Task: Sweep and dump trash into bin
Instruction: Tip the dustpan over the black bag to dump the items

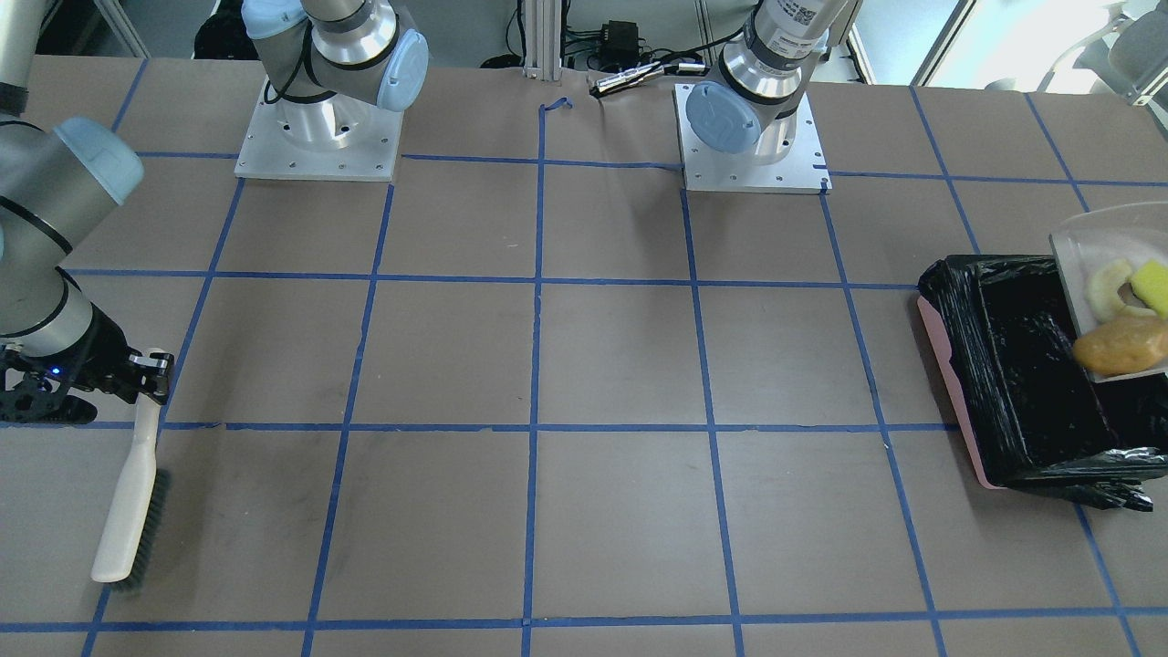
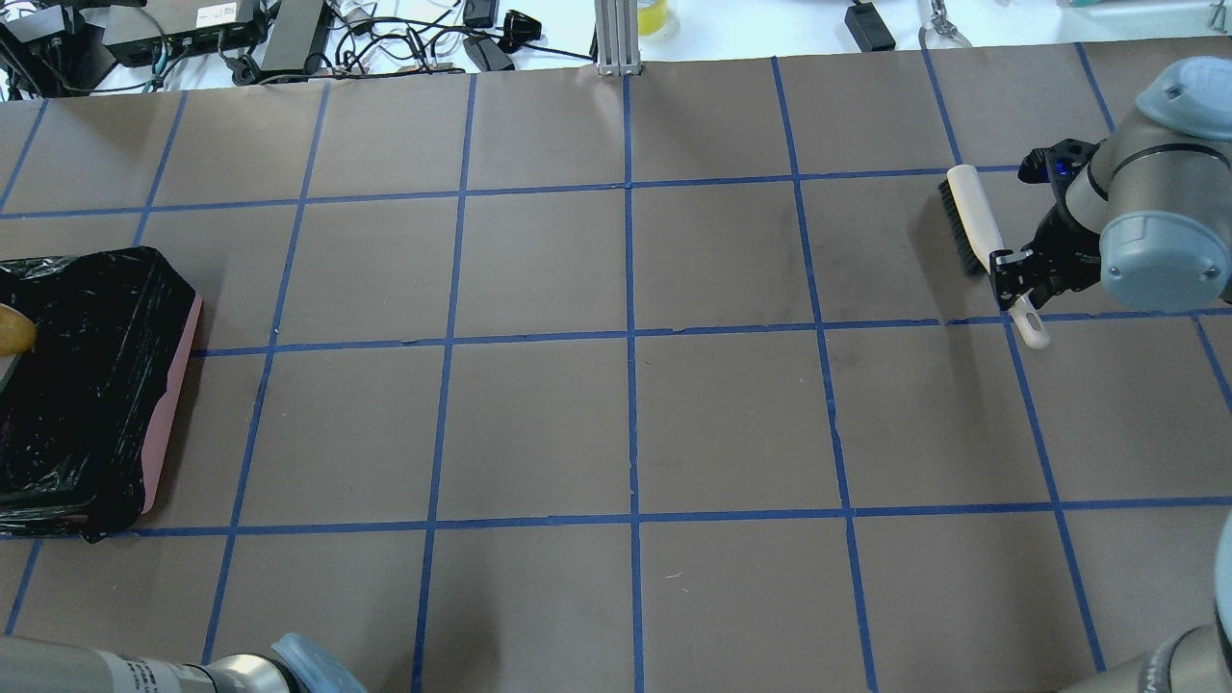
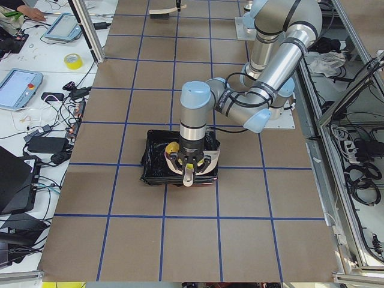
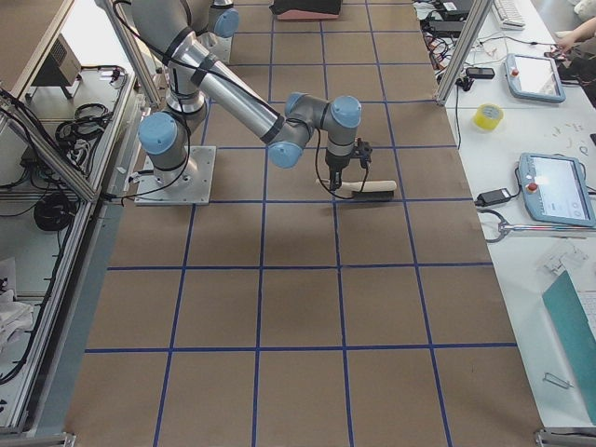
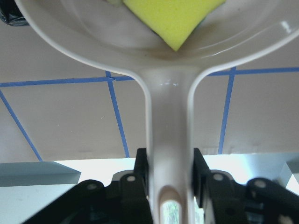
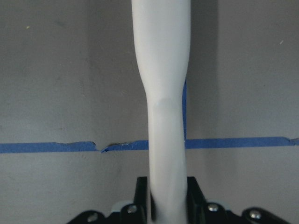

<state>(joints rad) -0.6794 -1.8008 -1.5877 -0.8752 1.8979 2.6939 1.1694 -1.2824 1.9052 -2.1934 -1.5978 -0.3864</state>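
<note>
My left gripper [image 5: 170,175] is shut on the handle of the white dustpan [image 1: 1095,246], which is tilted over the bin [image 1: 1013,365], a pink tub lined with a black bag. In the pan lie the trash items: an orange potato-like lump [image 1: 1122,345] at the pan's lower lip, a pale peel [image 1: 1109,287] and a yellow sponge [image 1: 1152,285]. The sponge also shows in the left wrist view [image 5: 173,18]. My right gripper [image 2: 1020,279] is shut on the handle of the white brush [image 2: 967,217], which is held just above the table far from the bin.
The brown table [image 2: 626,414] is marked with a grid of blue tape. The two arm bases [image 1: 319,137] stand at the robot's side. Cables and power boxes [image 2: 241,29] lie beyond the far edge.
</note>
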